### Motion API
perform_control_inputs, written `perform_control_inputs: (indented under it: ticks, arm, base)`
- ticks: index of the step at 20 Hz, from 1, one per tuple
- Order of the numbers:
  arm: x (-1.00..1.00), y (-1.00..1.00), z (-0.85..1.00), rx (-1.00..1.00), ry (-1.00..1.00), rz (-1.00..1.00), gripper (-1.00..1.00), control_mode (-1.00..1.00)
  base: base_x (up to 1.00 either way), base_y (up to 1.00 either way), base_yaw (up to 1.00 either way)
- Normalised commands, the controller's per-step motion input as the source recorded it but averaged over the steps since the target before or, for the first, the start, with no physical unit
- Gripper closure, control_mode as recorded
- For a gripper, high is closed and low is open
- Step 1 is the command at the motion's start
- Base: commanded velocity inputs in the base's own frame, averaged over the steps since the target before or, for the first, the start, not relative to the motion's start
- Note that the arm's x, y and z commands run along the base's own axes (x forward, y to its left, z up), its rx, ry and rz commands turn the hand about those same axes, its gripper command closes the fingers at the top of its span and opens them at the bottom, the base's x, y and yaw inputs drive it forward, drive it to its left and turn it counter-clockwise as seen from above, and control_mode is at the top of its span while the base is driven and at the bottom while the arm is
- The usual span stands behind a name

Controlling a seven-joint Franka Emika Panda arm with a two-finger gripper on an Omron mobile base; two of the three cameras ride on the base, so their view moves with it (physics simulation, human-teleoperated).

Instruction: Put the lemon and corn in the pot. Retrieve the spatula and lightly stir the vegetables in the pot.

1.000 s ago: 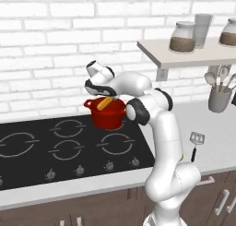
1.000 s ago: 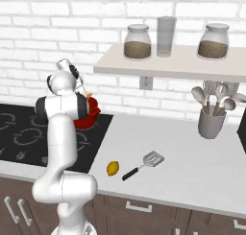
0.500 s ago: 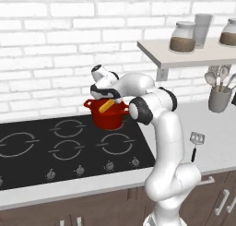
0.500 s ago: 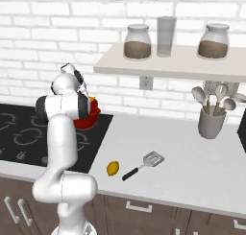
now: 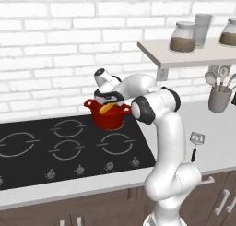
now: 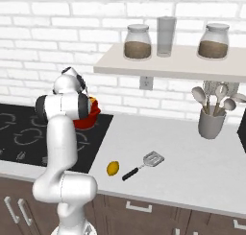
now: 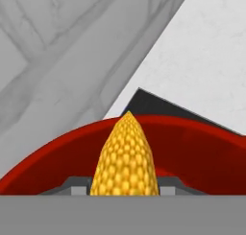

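At the back right corner of the black glass cooktop (image 5: 69, 144), the small round red pot with loop side handles (image 5: 109, 117) stands by the white brick wall, and the white arm's two-finger gripper (image 5: 107, 102) hangs right over its mouth. The slim yellow corn cob (image 7: 126, 158) sits clamped between the finger tips; in the hand view it points toward 12 o'clock, its tapered end above the pot's dark red inside, and in the left base view it slants across the pot opening. On the pale counter (image 6: 192, 152), in the right base view, the small yellow oval lemon (image 6: 112, 168) lies at about 5 o'clock from the pot, well apart from it. Just beside the lemon, at its 3 o'clock, lies the spatula with a thin black handle and slotted silver head (image 6: 142, 164), its head toward 2 o'clock.
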Motion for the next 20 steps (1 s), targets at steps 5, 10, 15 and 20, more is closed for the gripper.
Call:
perform_control_inputs:
  ticks: [5, 10, 15, 20]
  arm:
    - [0.35, 0.0, -0.07, 0.01, -0.01, -0.01, -1.0, -1.0]
    - [0.53, 0.01, 0.0, 0.03, 0.0, -0.04, -1.0, -1.0]
    - [-0.28, 0.0, 0.74, 0.06, -0.1, -0.08, -1.0, -1.0]
    - [-0.54, 0.0, 1.0, 0.15, -0.07, -0.11, -1.0, -1.0]
  base:
    - [0.0, 0.0, 0.0]
    - [0.0, 0.0, 0.0]
    - [0.0, 0.0, 0.0]
    - [0.0, 0.0, 0.0]
